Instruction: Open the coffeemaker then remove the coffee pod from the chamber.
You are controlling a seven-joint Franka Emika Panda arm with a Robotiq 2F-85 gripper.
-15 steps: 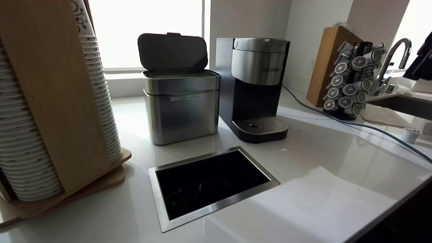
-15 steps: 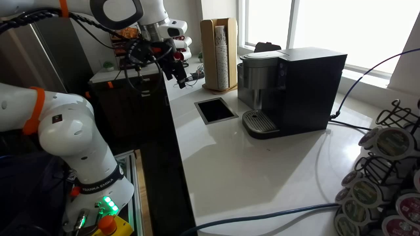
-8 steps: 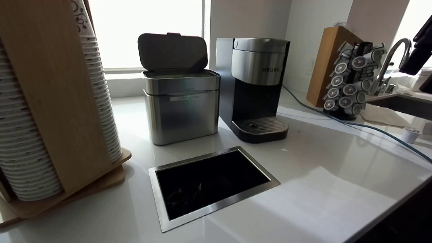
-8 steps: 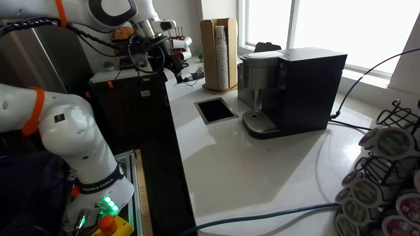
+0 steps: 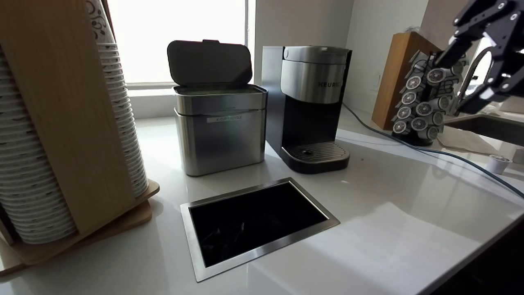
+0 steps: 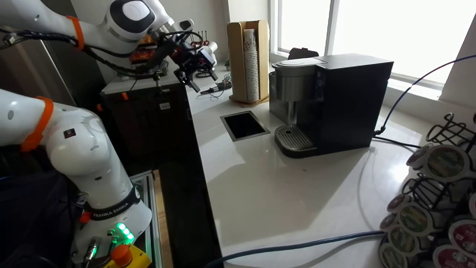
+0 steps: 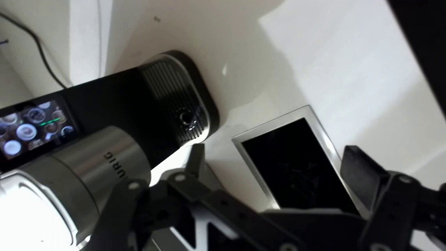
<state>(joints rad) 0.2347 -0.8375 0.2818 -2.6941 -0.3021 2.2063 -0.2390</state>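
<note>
Coffeemaker [image 5: 309, 110], upright on the counter [image 5: 393, 229] beside the steel bin [image 5: 223, 137]. Its lid [image 6: 296, 62] is down, so we cannot see the chamber or any pod within. We find the gripper [image 7: 274, 158] apart from the coffeemaker, its jaws spread wide with nothing held between them. We judge the step in hand to be the first, opening the lid, with contact not yet made. The next move should call for bringing the gripper to the lid's front edge and lifting from below; the pod must wait.
</note>
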